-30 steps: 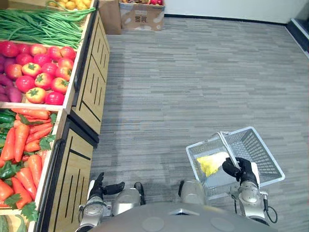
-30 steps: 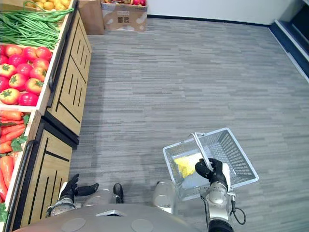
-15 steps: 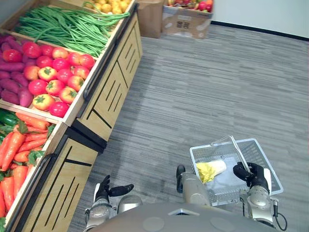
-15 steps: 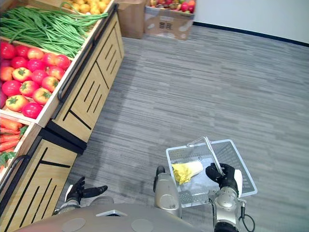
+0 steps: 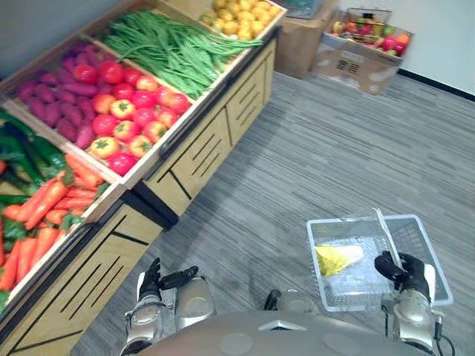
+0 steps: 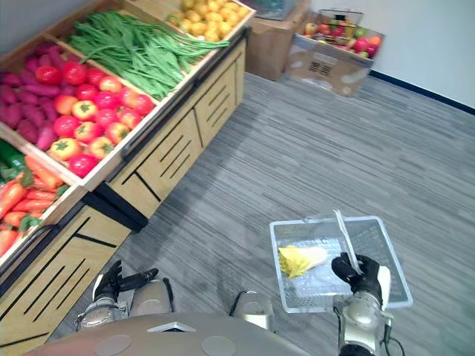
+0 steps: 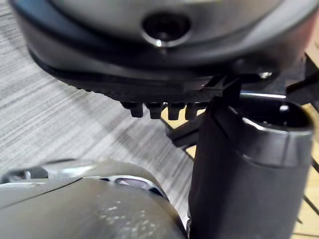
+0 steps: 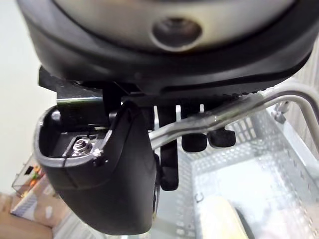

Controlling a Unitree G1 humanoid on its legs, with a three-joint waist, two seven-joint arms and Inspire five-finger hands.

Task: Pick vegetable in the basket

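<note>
Since the earlier frames the camera was swung toward the produce stand (image 5: 148,111); the goods were not shifted. Left eye view: the basket (image 5: 355,285) was carried by its handle (image 5: 387,237) in the right hand (image 5: 401,271), with a yellow leafy vegetable (image 5: 338,259) lying inside. The left hand (image 5: 152,280) was held low, relaxed and empty. Right wrist view: fingers (image 8: 194,142) were curled round the handle, presumably so the load hung steady.
</note>
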